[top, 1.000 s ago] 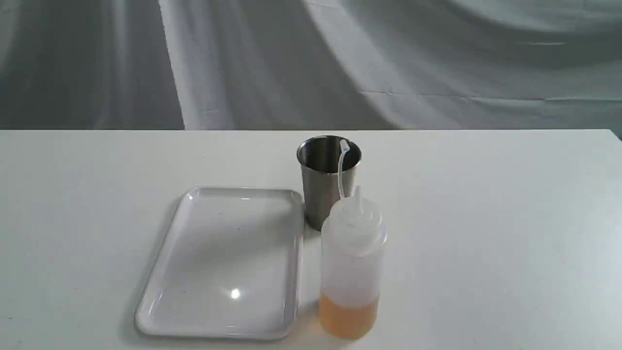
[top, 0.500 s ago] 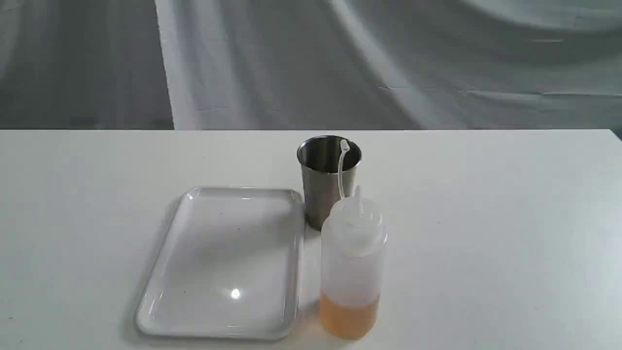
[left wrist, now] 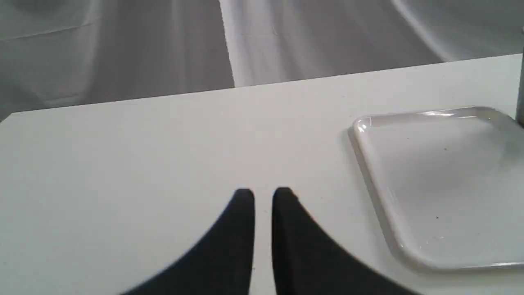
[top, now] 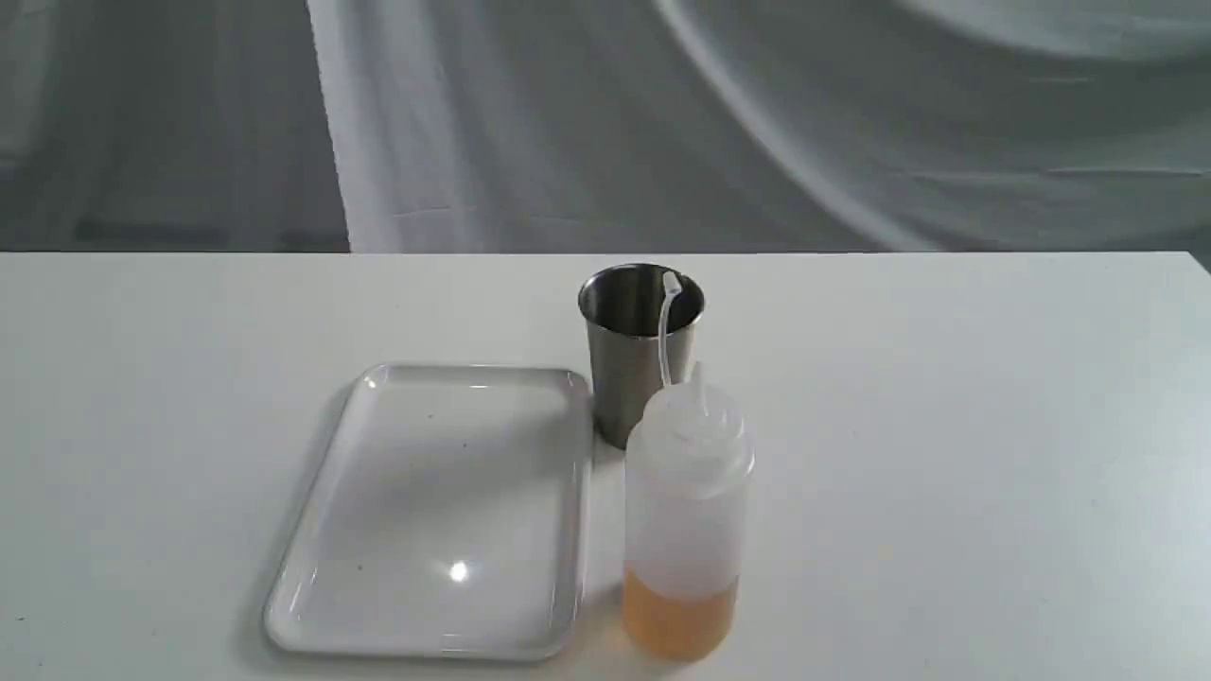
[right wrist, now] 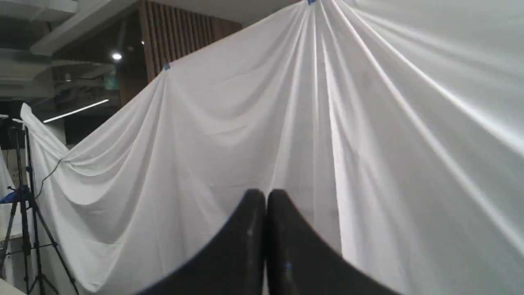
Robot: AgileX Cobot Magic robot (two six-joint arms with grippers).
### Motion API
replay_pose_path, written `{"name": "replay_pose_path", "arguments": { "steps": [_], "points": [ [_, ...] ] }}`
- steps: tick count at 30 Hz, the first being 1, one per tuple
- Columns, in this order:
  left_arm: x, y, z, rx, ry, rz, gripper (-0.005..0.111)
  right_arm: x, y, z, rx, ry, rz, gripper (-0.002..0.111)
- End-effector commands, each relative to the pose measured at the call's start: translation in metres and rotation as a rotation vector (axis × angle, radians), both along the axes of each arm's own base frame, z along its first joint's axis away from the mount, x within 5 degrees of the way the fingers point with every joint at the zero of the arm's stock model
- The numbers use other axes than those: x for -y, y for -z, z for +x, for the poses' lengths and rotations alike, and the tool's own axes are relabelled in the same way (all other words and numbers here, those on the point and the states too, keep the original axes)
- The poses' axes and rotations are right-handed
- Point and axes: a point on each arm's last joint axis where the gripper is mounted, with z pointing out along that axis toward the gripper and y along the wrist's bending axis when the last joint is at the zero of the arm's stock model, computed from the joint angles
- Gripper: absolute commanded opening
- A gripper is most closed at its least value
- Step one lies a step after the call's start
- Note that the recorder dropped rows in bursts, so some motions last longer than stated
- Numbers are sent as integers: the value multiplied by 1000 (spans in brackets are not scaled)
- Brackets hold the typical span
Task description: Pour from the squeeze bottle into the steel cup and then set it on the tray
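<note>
The squeeze bottle stands upright near the table's front edge, with amber liquid in its bottom and its cap strap arching up behind the nozzle. Right behind it stands the steel cup, upright and dark inside. The white tray lies bare to the left of both. Neither arm shows in the exterior view. My left gripper hovers over bare table beside the tray, its fingers nearly together and holding nothing. My right gripper is shut and empty, pointing at the cloth backdrop.
The white table runs wide on both sides of the objects. A draped white cloth hangs behind its far edge. The right wrist view also catches a tripod beside the cloth.
The folds of the backdrop cloth have shifted. Bottle, cup and tray stand where they were.
</note>
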Motion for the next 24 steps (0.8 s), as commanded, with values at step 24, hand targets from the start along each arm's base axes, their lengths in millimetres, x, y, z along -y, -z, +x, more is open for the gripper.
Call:
{"name": "replay_pose_path", "arguments": {
  "steps": [24],
  "points": [
    [0,1,0,7,-3,-1,8,8,-48,-19,177,-99,335,0]
  ]
}}
